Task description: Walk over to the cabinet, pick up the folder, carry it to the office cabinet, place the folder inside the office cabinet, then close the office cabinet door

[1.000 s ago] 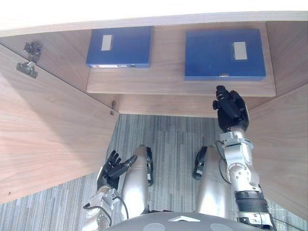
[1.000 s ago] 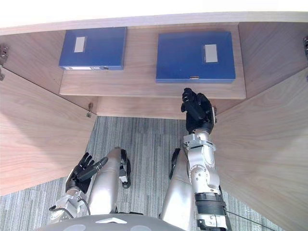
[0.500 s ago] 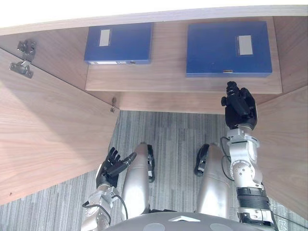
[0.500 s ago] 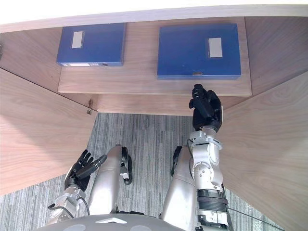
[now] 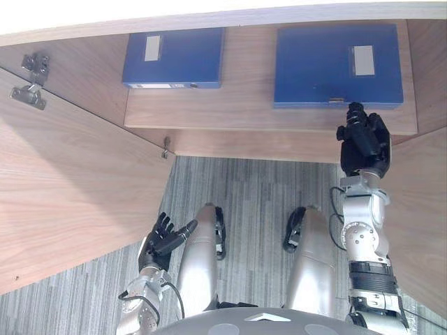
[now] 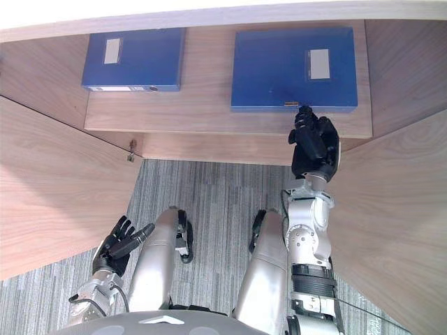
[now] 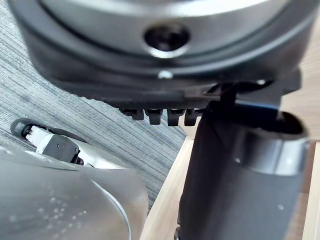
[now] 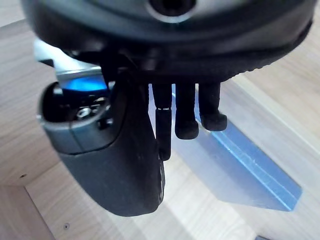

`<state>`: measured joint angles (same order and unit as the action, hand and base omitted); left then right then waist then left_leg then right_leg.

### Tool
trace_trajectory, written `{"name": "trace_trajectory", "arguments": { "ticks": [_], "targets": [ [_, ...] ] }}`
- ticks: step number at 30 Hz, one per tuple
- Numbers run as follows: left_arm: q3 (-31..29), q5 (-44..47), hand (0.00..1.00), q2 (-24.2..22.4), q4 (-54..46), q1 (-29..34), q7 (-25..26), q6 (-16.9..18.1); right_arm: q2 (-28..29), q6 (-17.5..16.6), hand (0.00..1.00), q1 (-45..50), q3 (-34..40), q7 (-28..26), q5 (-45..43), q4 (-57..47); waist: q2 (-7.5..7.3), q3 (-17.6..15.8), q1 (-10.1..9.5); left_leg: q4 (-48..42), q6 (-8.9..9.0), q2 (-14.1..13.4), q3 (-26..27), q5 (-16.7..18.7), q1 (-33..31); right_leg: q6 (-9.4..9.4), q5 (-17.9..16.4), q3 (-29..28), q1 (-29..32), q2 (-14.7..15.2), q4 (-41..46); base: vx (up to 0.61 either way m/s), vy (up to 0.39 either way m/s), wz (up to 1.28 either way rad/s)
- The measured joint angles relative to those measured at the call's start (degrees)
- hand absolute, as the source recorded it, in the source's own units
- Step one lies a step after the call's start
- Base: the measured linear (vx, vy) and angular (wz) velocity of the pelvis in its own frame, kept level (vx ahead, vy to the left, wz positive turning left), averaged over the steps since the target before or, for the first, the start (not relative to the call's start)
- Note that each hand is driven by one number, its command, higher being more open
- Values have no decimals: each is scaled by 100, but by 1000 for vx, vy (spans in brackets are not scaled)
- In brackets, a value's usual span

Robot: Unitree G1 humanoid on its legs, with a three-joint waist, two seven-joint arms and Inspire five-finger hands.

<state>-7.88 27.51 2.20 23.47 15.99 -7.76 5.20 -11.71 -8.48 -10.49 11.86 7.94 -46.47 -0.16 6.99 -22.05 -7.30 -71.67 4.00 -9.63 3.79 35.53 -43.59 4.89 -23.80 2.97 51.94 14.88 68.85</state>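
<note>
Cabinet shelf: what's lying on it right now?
Two blue folders lie flat: the left folder and the right folder, with the right hand near its front edge. The shelf beneath them is light wood, bare around them.

Dark left hand (image 5: pixel 162 241) and right hand (image 5: pixel 363 143) are capping silver-grey arms (image 5: pixel 363 234); behind the right hand, a possibly ribbed black band (image 5: pixel 369 276) is ringing the forearm.

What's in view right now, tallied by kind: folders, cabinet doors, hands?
Blue folders: 2, the left folder and the right folder, both flat on the shelf.
Open cabinet doors: 2, the left door and the right door.
Robot hands: 2, the left hand and the right hand.
Total: 6.
</note>
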Motion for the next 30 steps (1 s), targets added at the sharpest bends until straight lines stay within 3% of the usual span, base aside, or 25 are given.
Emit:
{"name": "trace_trajectory", "arguments": {
  "ticks": [22,30],
  "targets": [
    [-81,243,100,52,-269,9,-22,-1,-323,-30,0,-853,111,144,-459,491,11,-151,-34,-80,3,14,-24,-4,-219,5,-3,-16,214,11,73,-1,0,0],
    [-78,374,100,115,-444,27,-20,2,-839,-66,0,-1514,110,239,-706,896,88,-376,-50,-455,4,16,-129,-4,-785,-16,-24,-47,749,16,431,-56,-14,3]
  ]
}}
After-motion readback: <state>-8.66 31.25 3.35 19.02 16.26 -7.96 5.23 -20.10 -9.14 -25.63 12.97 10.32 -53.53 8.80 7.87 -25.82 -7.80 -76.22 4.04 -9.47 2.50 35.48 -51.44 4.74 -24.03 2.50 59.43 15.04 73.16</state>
